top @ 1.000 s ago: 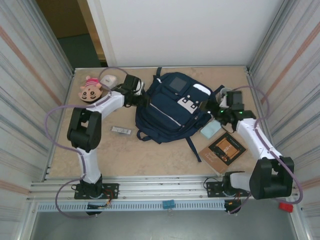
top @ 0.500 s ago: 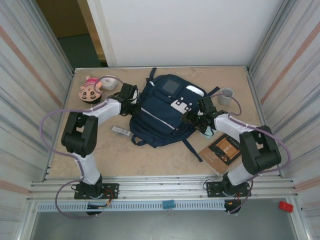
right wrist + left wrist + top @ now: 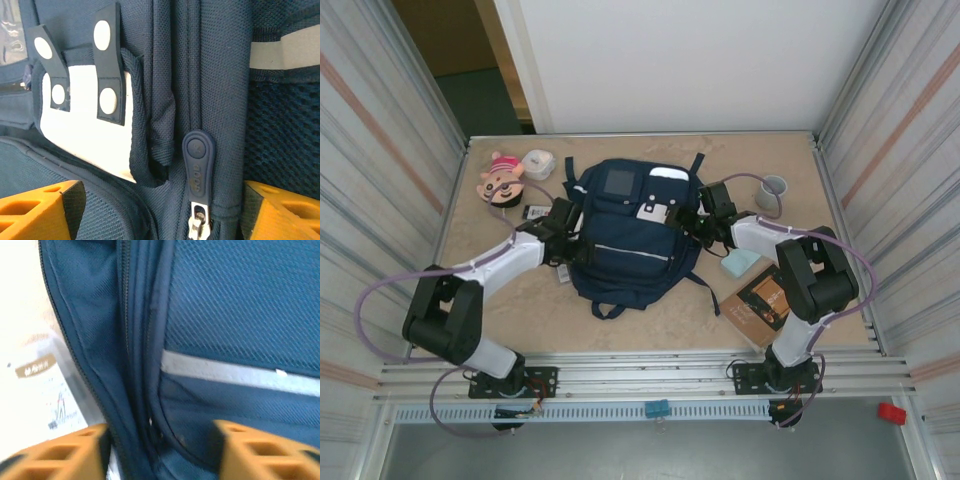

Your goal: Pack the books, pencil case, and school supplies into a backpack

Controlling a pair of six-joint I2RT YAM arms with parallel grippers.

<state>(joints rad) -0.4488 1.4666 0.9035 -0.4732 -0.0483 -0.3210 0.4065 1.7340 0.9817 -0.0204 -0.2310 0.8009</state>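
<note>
Though blurry, backpack [image 3: 225, 315] edge perhaps between fingers [image 3: 250, 450]

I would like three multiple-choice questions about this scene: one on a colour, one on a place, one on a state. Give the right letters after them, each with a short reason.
1. What colour is the backpack?
A. red
B. navy blue
C. green

2. Where does the brown book lie?
A. inside the backpack
B. on top of the backpack
C. on the table, right of the backpack

3. How does the right gripper stand?
A. open, one finger on each side of the zipper pull
B. shut on the brown book
C. shut, holding nothing

Answers:
1 B: its fabric is dark blue in every view.
2 C: the top view shows it flat on the table, near the right arm.
3 A: the right wrist view shows the orange fingers far apart with the pull between them.
</note>
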